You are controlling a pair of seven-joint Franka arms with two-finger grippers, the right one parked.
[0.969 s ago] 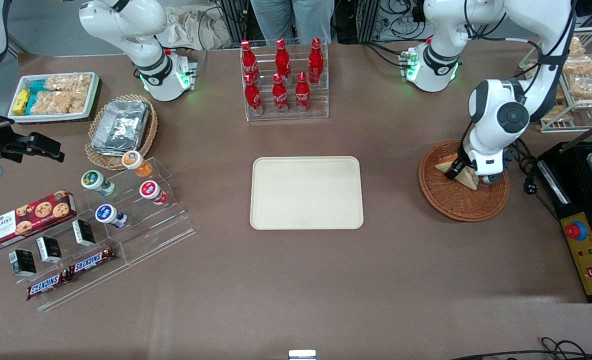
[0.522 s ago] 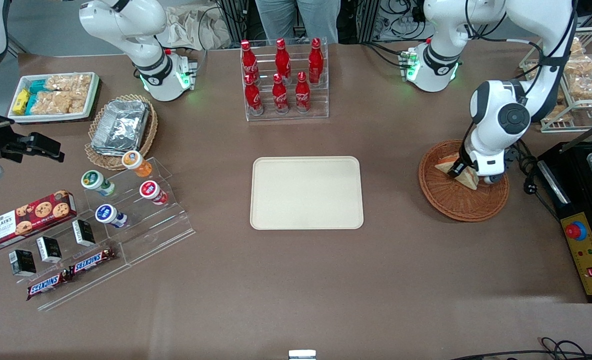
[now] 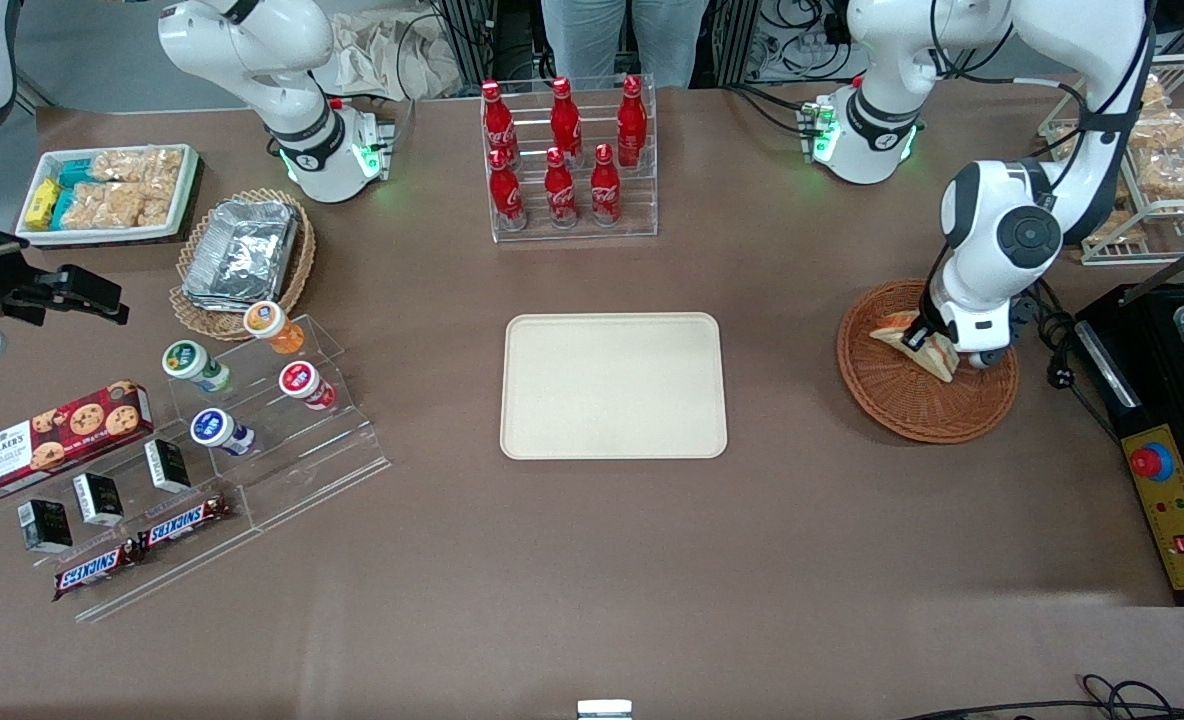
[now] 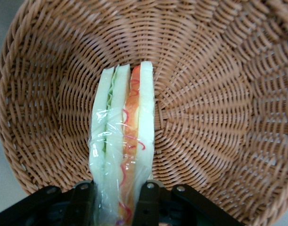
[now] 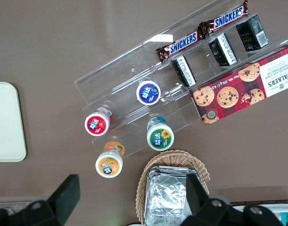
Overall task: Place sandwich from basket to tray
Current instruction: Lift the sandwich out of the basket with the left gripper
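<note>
STATE: my gripper (image 4: 114, 197) is closing on the sandwich (image 4: 122, 141), fingers (image 4: 147, 200) now touching both faces | LOCATION: sandwich sitting in basket (image 3: 902, 410), at 3 o'clock from tray (image 3: 613, 386) | CHANGE: fingers closed in from wide open since a second ago | MEANING: lift is pending.

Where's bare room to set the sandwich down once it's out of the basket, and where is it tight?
The tray is bare all over, with bare table between it and the basket. The gripper is in the basket, fingers shut on the sandwich. It is crowded toward the parked arm's end, around the acrylic snack stand.
</note>
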